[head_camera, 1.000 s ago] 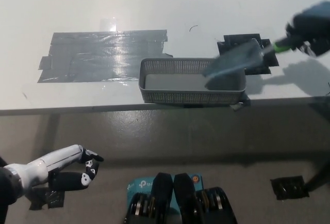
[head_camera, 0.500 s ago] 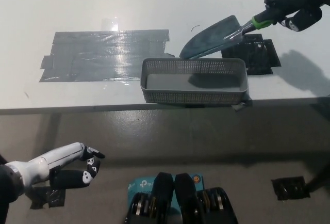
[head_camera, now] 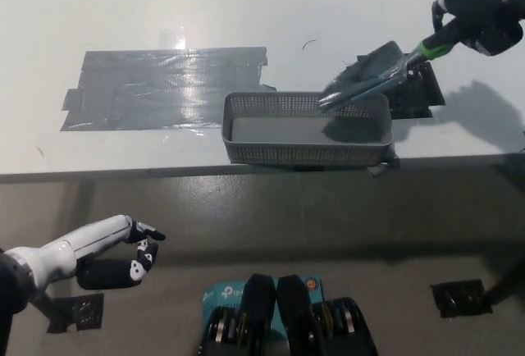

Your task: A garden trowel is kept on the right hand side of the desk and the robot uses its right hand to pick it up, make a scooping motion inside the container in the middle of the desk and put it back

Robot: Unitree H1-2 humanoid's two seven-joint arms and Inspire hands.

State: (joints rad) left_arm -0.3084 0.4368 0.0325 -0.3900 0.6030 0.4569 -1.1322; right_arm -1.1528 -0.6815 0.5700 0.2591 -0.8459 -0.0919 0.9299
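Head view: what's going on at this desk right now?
The robot's black right hand grips a garden trowel by its handle, with the blade angled down over the far right rim of the grey mesh container at the desk's front edge. Whether the blade touches the container is unclear. The white left hand rests low at the lower left, holding nothing.

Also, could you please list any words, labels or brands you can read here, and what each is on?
"tp-link": small, on the teal box at the bottom edge.
No text shows on the trowel, basket or grey tape.
The dark squiggle on the desk is not legible.
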